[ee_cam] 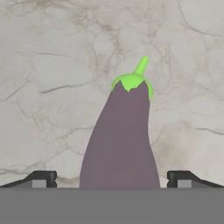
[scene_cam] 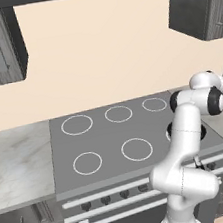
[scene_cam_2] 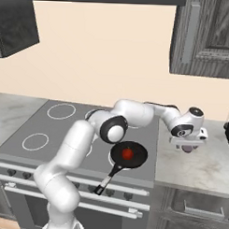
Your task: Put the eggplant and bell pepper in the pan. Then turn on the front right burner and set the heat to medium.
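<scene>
Lying on marble counter [ee_cam: 52,65]: eggplant [ee_cam: 120,135].

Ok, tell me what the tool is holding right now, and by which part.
Nothing is held. The tool is open, its tips standing apart on either side of the eggplant, which lies on the marble counter; no grip shows yet.
</scene>
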Motion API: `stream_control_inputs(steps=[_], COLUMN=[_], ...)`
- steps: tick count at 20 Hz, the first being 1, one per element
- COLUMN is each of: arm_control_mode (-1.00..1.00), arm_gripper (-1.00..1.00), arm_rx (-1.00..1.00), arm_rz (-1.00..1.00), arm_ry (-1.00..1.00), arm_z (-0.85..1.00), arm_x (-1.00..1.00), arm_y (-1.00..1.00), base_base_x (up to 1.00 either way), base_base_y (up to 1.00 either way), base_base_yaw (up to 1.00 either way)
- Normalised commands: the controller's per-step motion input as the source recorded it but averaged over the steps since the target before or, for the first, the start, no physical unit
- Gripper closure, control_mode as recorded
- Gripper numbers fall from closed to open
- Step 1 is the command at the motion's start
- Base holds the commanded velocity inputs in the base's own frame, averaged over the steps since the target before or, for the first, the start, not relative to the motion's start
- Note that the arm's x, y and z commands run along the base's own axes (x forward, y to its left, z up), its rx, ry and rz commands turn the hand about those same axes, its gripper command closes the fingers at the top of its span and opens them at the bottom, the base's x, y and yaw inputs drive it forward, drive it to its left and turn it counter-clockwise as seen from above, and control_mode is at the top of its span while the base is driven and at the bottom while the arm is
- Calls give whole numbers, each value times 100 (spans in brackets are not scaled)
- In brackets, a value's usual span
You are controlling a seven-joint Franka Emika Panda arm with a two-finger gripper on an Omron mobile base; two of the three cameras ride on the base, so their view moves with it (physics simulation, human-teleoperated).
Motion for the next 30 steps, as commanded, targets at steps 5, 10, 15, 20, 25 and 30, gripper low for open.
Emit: stream_control_inputs(steps=[5,10,15,20,25,30], arm_control_mode=[-100,-100,-100,-100,-100,-100], arm_gripper=[-100,100,100,100,100,100], arm_rx=[0,0,0,0,0,0], arm_rz=[0,0,0,0,0,0], arm_ry=[1,0,-2,-5,0,0], arm_z=[-7,0,0,9,27,36], arm_x=[0,0,-11,-43,-43,-64], arm_y=[2,0,3,7,13,53], base_base_x=[0,0,0,0,0,0], base_base_y=[0,0,0,0,0,0], base_base_yaw=[0,0,0,0,0,0])
